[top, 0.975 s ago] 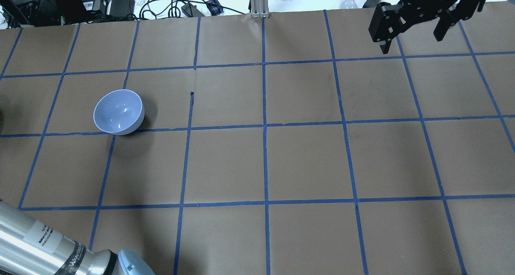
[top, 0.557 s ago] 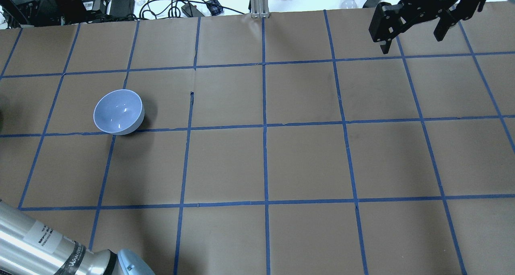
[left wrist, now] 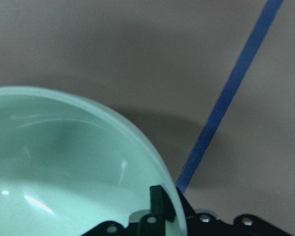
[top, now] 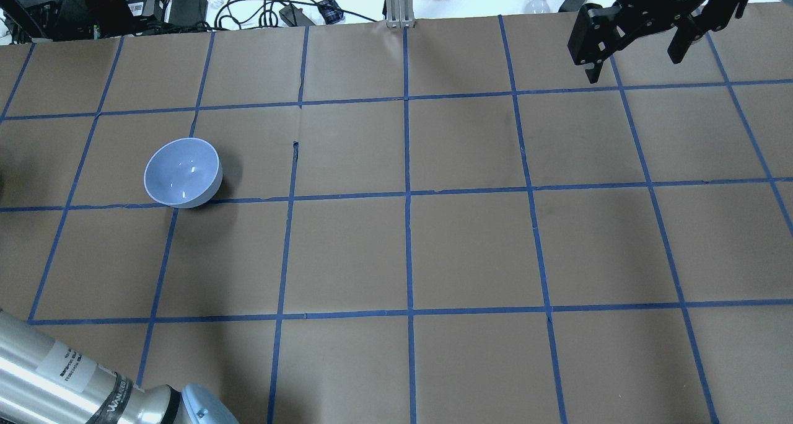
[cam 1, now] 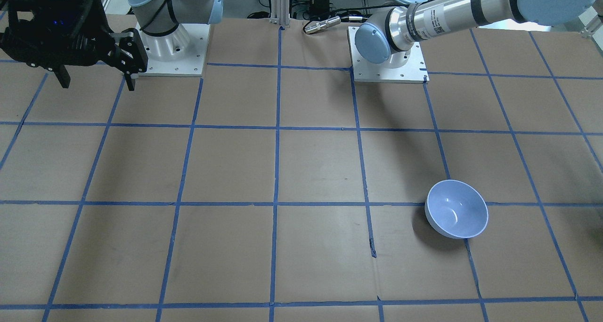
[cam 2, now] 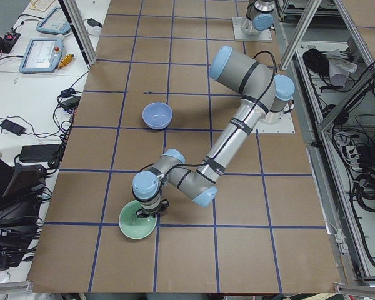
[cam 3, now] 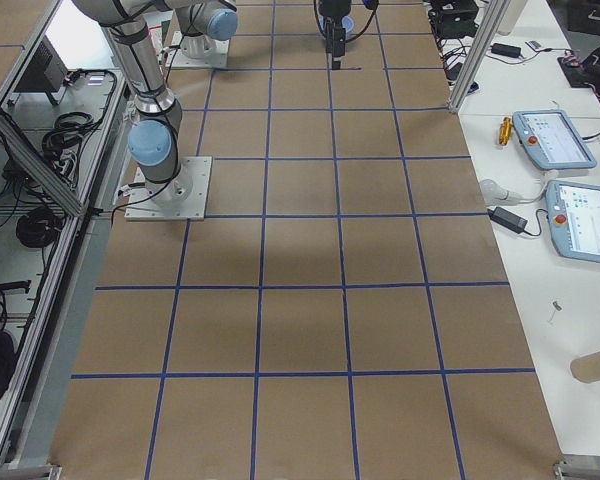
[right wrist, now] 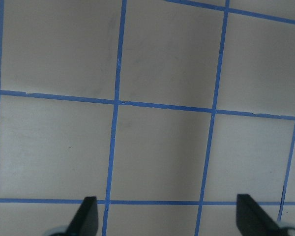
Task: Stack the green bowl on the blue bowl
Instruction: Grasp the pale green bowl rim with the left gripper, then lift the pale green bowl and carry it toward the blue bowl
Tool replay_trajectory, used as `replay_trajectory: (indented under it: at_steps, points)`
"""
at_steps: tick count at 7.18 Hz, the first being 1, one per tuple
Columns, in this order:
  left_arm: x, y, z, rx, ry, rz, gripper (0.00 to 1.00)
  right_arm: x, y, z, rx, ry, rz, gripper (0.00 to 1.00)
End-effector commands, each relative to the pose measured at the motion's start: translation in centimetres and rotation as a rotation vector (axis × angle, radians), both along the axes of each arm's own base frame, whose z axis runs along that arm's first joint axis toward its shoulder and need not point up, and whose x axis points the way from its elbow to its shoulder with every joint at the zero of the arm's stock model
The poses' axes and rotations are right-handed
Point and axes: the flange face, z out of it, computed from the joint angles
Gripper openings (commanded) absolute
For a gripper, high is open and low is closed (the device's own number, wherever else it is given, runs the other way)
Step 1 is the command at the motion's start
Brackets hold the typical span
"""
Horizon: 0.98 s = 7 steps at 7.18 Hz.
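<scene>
The green bowl [cam 2: 137, 223] is pale mint and sits at the table end on my left; it fills the left wrist view [left wrist: 64, 167]. My left gripper [left wrist: 176, 199] is shut on its rim, one finger inside and one outside; it also shows in the exterior left view [cam 2: 151, 211]. I cannot tell whether the bowl rests on the table. The blue bowl [top: 183, 173] stands upright and empty on the brown table, and also shows in the front view [cam 1: 456, 209] and the exterior left view [cam 2: 157, 115]. My right gripper [top: 635, 61] is open and empty, high over the far right corner [cam 1: 96, 79].
The table is brown paper with a blue tape grid [top: 407, 194]. Cables and power supplies [top: 186, 2] and an aluminium post [top: 396, 2] stand past the far edge. The arm bases [cam 1: 172, 39] [cam 1: 388, 53] are bolted at the robot's side. Teach pendants [cam 2: 44, 56] lie on a side table.
The left arm's forearm has shifted very slightly at the lower left of the overhead view. The blue bowl and the right gripper have not moved.
</scene>
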Motion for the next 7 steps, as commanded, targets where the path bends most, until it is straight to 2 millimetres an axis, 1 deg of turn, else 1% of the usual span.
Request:
replay_trajectory:
  at_steps: [1, 2, 3, 4, 5, 6, 7]
  points:
    - [-3.9, -1.5, 3.4, 0.016, 0.001, 0.017, 0.00, 0.0, 0.0, 0.0, 0.000, 0.000, 0.000, 1.00]
    - [-7.1, -2.8, 5.8, 0.006, -0.011, 0.013, 0.00, -0.1, 0.0, 0.0, 0.000, 0.000, -0.001, 1.00]
    - [-9.7, -3.8, 7.7, 0.000, -0.011, 0.020, 0.00, -0.1, 0.0, 0.0, 0.000, 0.000, -0.001, 1.00]
    - [-13.4, -5.3, 9.6, 0.000, -0.006, -0.006, 0.00, 0.0, 0.0, 0.0, 0.000, 0.000, 0.000, 1.00]
    - [-18.1, -6.7, 12.4, -0.005, -0.009, 0.019, 0.00, 0.0, 0.0, 0.0, 0.000, 0.000, 0.000, 1.00]
    - [-22.6, -7.2, 14.6, 0.013, 0.010, 0.084, 0.00, 0.0, 0.0, 0.0, 0.000, 0.000, 0.000, 1.00]
    - [-26.2, -7.5, 15.5, 0.011, 0.012, 0.116, 0.00, 0.0, 0.0, 0.0, 0.000, 0.000, 0.000, 1.00]
